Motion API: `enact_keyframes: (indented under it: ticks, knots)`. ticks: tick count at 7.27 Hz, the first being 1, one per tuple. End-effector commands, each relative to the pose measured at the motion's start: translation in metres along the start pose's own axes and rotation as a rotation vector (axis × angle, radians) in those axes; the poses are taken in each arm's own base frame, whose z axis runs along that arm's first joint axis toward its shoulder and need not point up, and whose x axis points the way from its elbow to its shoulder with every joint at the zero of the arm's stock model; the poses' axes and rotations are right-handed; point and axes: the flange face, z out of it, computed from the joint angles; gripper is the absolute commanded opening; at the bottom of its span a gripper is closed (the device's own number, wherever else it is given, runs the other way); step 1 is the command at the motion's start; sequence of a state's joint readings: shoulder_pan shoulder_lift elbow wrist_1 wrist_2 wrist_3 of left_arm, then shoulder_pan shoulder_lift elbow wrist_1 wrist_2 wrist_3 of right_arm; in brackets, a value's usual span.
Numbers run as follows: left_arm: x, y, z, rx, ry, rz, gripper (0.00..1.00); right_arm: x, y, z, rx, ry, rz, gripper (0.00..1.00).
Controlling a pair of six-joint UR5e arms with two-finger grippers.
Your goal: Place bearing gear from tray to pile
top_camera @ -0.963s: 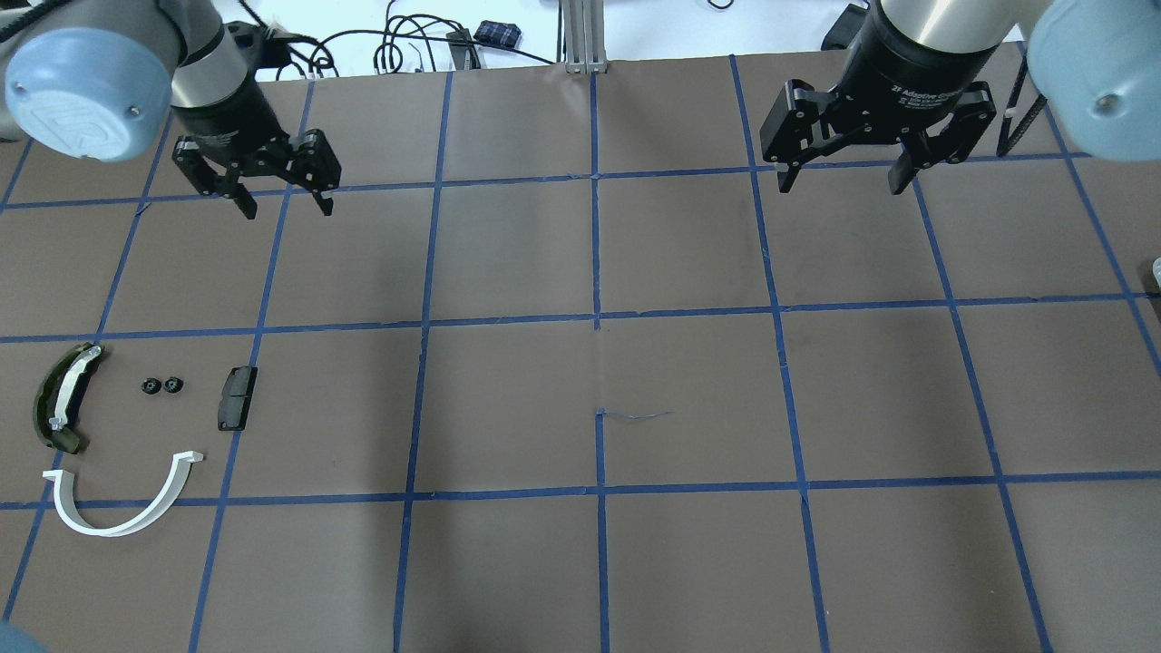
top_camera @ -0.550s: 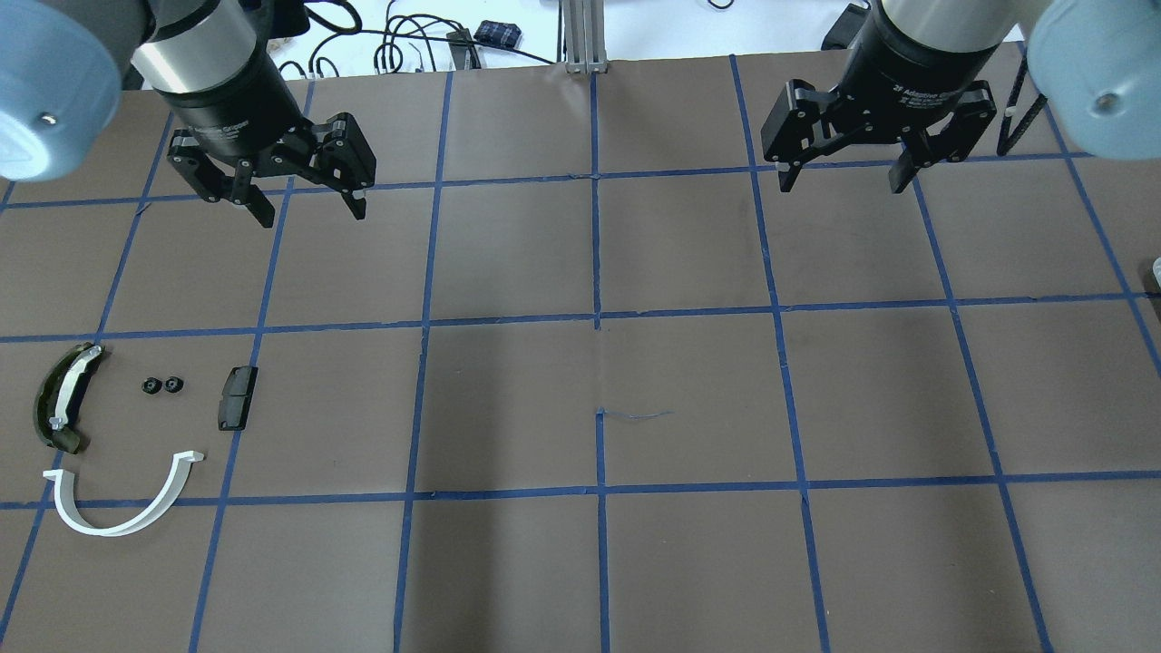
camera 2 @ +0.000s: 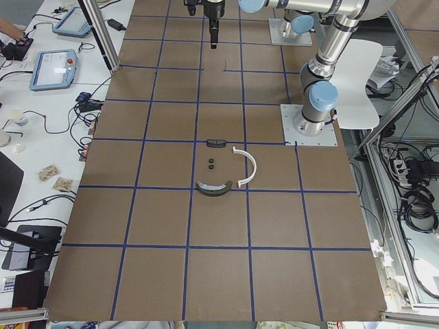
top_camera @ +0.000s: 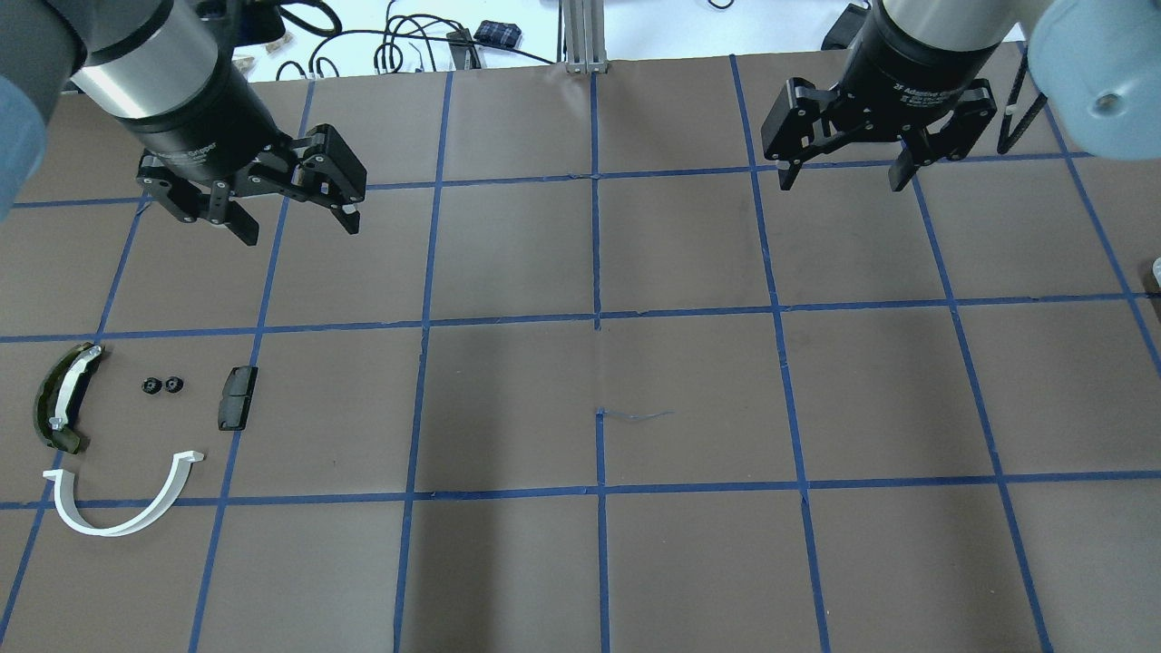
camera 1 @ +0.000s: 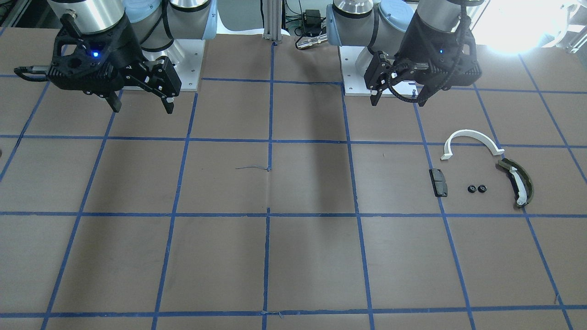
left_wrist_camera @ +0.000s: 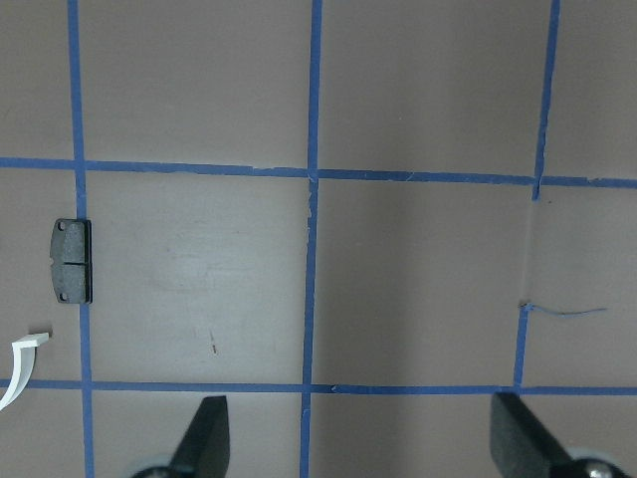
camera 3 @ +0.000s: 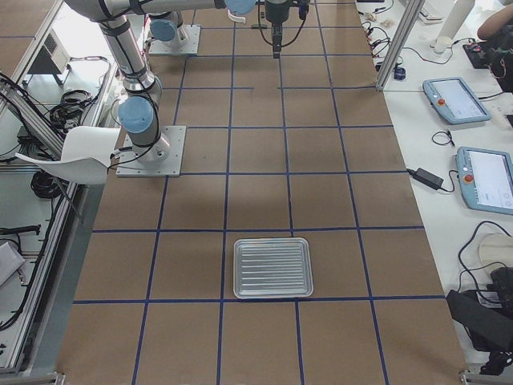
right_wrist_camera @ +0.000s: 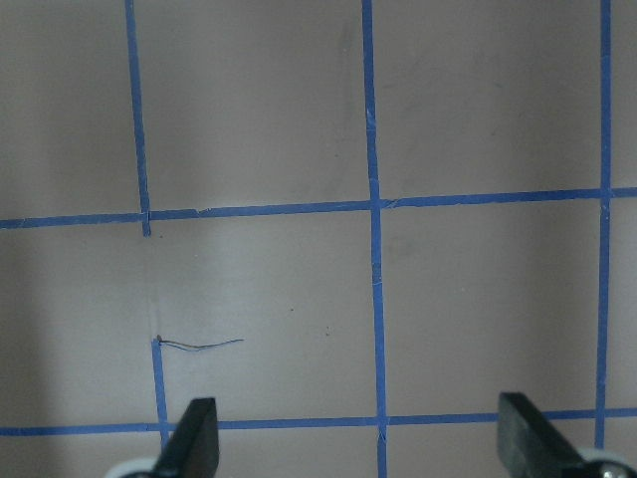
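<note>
Tray (camera 3: 272,267) ribbed, metal, on table (camera 3: 321,144); pile (top_camera: 237,397) well apart.

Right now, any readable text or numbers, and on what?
"2F Adaptive Gri...": white print on the black two-finger right hand, cut off; the smaller line below is blurred.
"Gripper": white print on the black two-finger left hand; the rest is blurred.
Nothing else is readable.
</note>
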State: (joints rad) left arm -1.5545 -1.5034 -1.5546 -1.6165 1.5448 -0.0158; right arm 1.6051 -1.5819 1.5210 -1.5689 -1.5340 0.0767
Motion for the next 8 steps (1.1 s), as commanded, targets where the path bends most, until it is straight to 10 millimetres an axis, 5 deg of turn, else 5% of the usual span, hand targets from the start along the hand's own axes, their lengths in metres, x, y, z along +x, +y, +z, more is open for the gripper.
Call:
enact_keyframes:
  ticks: [1,8]
  knots:
    - [-0.0087,0.0044,-0.0064,0.002,-0.037,0.024,1.00,0.0002,-0.0002,-0.0001,-0.001,0.000,0.001,1.00]
    - [-0.0124,-0.0027,-0.0039,0.004,-0.038,0.017,1.00,0.0002,0.0003,-0.0009,0.001,0.000,0.000,1.00]
